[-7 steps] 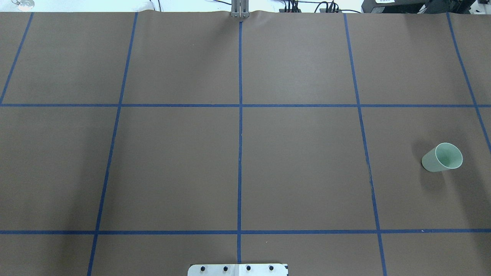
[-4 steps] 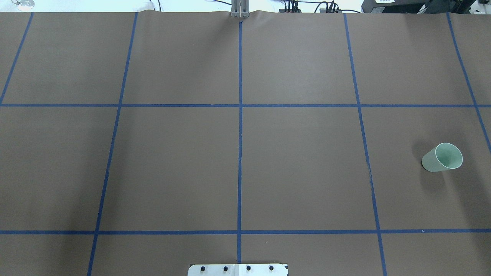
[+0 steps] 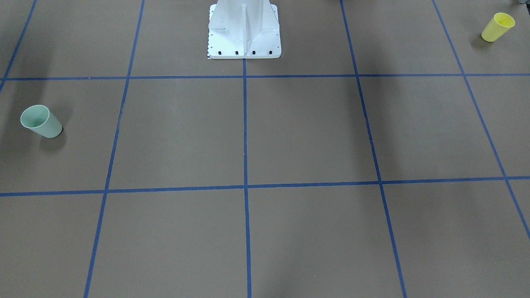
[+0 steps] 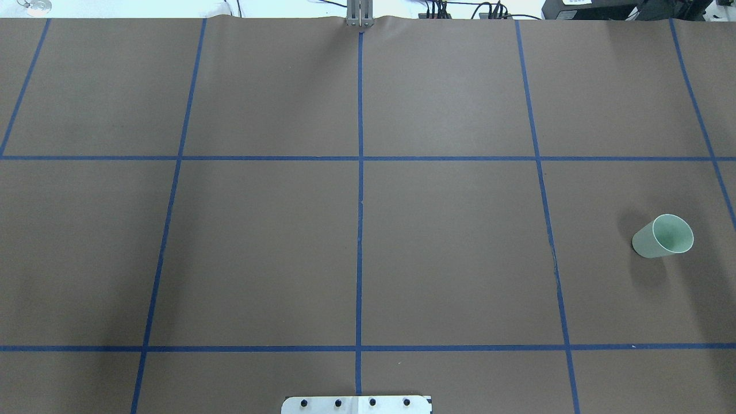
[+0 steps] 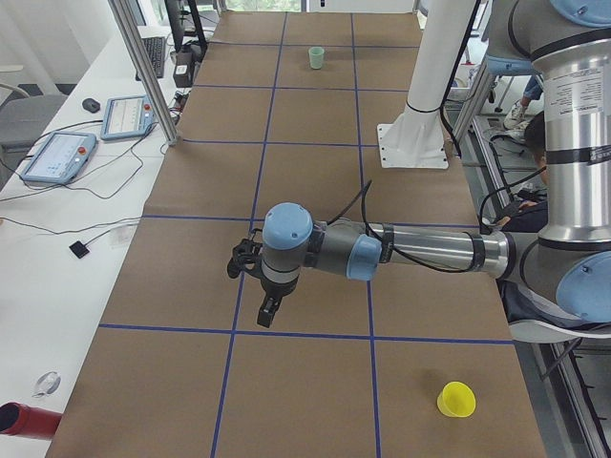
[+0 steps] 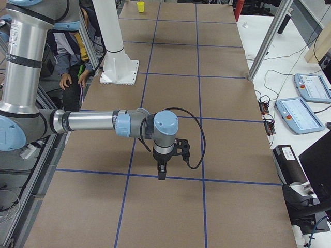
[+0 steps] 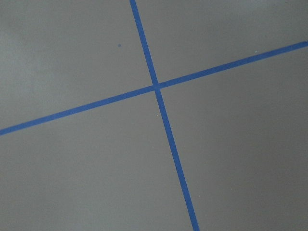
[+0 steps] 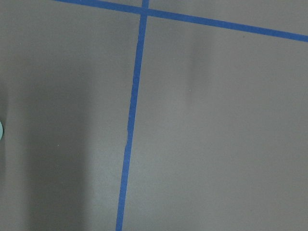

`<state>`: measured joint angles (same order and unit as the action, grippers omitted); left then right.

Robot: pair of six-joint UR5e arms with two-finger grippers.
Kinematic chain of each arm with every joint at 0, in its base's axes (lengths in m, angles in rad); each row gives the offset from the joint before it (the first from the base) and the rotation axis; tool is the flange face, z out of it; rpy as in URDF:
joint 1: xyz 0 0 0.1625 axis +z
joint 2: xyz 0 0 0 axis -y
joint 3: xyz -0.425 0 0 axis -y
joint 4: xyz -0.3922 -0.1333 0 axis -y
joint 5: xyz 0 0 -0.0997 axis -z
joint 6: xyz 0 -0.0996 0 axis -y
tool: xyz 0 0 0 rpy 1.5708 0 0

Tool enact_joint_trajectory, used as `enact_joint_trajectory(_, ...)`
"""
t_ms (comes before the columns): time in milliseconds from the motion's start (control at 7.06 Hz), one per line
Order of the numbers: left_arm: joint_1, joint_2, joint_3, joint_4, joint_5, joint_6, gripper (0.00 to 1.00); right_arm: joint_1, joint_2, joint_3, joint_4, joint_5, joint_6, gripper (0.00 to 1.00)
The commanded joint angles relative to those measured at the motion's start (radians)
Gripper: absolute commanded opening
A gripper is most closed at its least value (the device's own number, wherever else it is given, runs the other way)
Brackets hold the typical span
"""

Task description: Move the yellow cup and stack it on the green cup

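Across the brown table (image 4: 460, 259), marked into squares by blue tape (image 4: 360, 230), we are taking the robot's white base (image 3: 244, 33) as our marker. Both arms are reaching out in front of that base. The left arm (image 5: 430, 253) is stretching over the squares to the base's left and the right arm (image 6: 93, 121) over those to its right, each with its wrist turned so the tool is pointing down above the paper.

We are seeing the left gripper (image 5: 268, 311) and the right gripper (image 6: 162, 173) only from the table's ends, so we cannot tell whether their fingers are spread or pressed together. Neither is carrying a cup, since both cups are sitting on the table.

The yellow cup (image 3: 497, 27) is standing mouth up far out on the base's left, about level with it. The green cup (image 3: 41, 121) is standing mouth up far out on the base's right, a little forward of it. The two are well apart, with nothing touching either.

We are judging the task to be at its very start, with the reach for the yellow cup not yet begun. The next move is calling for the left arm to swing back toward the yellow cup, come down with fingers wide enough to straddle its wall, and close gently. With the cups at opposite ends, we are expecting a hand-over in front of the base.
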<state>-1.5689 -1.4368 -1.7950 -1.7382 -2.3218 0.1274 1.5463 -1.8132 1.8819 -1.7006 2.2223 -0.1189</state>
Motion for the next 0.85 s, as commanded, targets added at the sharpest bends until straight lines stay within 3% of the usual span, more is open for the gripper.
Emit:
enact_joint_trajectory(0, 0.000, -0.039, 0.003, -0.020, -0.008, -0.054, 1.00, 0.000, -0.003, -0.012, -0.001, 0.008, -0.001, 1.00)
enact_joint_trajectory(283, -0.002, -0.037, -0.004, -0.020, -0.007, -0.105, 1.00, -0.002, 0.005, -0.032, 0.001, 0.003, 0.001, 1.00)
enact_joint_trajectory(708, 0.001, -0.034, -0.013, -0.214, -0.010, -0.254, 1.00, -0.002, 0.014, -0.035, 0.063, 0.007, 0.007, 1.00)
